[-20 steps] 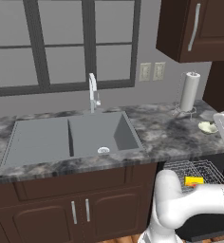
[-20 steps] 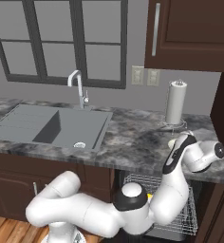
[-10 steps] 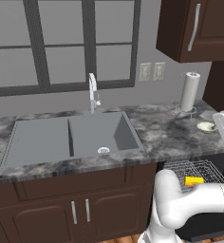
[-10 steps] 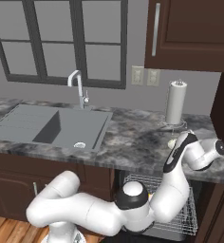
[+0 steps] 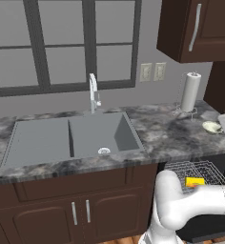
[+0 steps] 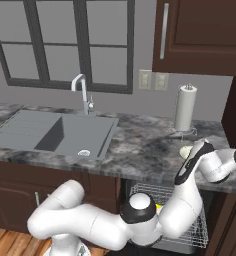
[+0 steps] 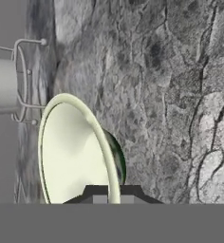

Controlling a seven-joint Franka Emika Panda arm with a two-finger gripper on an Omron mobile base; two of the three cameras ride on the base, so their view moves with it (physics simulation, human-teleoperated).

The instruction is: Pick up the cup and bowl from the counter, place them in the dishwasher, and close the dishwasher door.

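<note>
The pale cream bowl (image 7: 71, 152) hangs tilted just over the marbled counter (image 7: 171, 95), and its rim runs between my two dark fingertips (image 7: 97, 192). My gripper (image 7: 113, 193) is shut on that rim, the jaws close together on either side of it. From the left base the bowl (image 5: 211, 127) is at the counter's right end, with the gripper (image 5: 222, 127) right beside it. In the right base view my hand partly hides the bowl (image 6: 184, 150). The yellow cup (image 5: 195, 181) lies in the silver wire rack (image 5: 181, 167) of the open dishwasher below.
A white paper-towel roll (image 5: 190, 92) on a wire stand rises just behind the bowl. The grey double sink (image 5: 71, 138) and its faucet (image 5: 93, 93) lie to the left. A dark brown wall cabinet (image 6: 200, 35) hangs overhead.
My hand has shifted a little to the right with the bowl. The cup has stayed in place.
</note>
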